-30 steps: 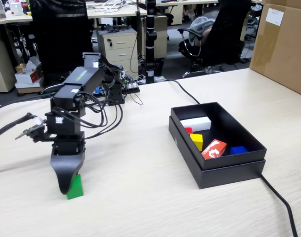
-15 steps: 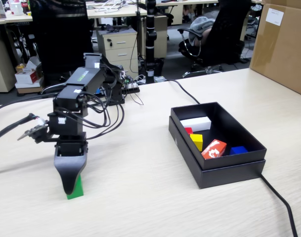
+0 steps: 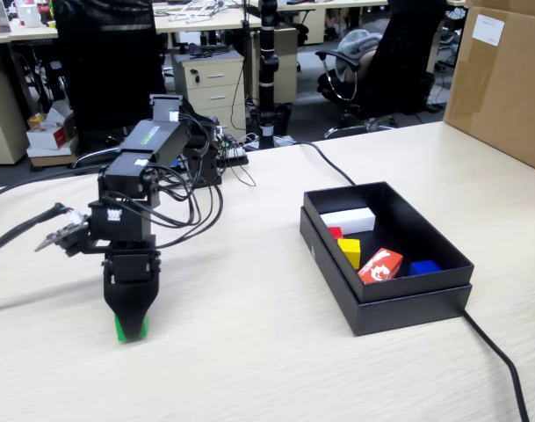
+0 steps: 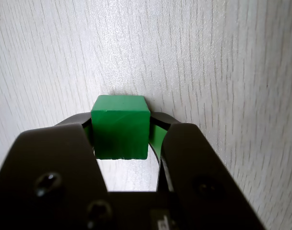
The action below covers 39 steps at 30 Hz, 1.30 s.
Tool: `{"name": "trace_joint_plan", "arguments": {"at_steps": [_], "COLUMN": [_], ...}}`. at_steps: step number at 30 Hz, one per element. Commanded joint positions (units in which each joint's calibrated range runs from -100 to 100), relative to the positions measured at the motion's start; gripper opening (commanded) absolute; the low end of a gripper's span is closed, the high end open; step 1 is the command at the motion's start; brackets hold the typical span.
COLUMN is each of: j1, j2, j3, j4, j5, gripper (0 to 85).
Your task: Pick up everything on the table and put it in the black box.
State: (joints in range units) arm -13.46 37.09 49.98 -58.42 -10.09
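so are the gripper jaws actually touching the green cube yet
Touching. The wrist view shows the gripper with both jaws pressed against opposite sides of the green cube, no gap on either side.

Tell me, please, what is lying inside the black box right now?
Inside the black box: a white block, yellow cube, orange-red printed block, blue piece, and a red cube mostly hidden behind the yellow one.

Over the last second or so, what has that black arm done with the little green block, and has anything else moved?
The tool has swung round over the green cube, which earlier showed beside it, and now its two sides press the cube's flanks. Whether the cube has left the table is unclear. The black box and the blocks in it have stayed put.
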Motion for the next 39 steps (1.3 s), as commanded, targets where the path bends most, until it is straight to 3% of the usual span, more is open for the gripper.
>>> {"name": "trace_joint_plan", "arguments": {"at_steps": [1,6,9,10,13,19,26,39], "j1": [0.05,1.42,4.05,6.35,9.57,19.05,27.20,30.87], "j2": [-5.25,-18.79,-37.37,-48.62,-59.29,-71.34,-63.77,-33.59], "j3": [3.24,1.34,-10.00,-16.98,-22.60,-24.41,-17.52,-9.45], "j4": [-4.08,-14.19,-16.78,-16.78,-16.78,-16.78,-15.92,-7.11], "j5": [0.54,2.74,4.25,5.23,6.54,10.40,14.21,16.95], "gripper": [3.2,3.2,3.3,3.3,3.3,3.5,3.6,4.3]}}
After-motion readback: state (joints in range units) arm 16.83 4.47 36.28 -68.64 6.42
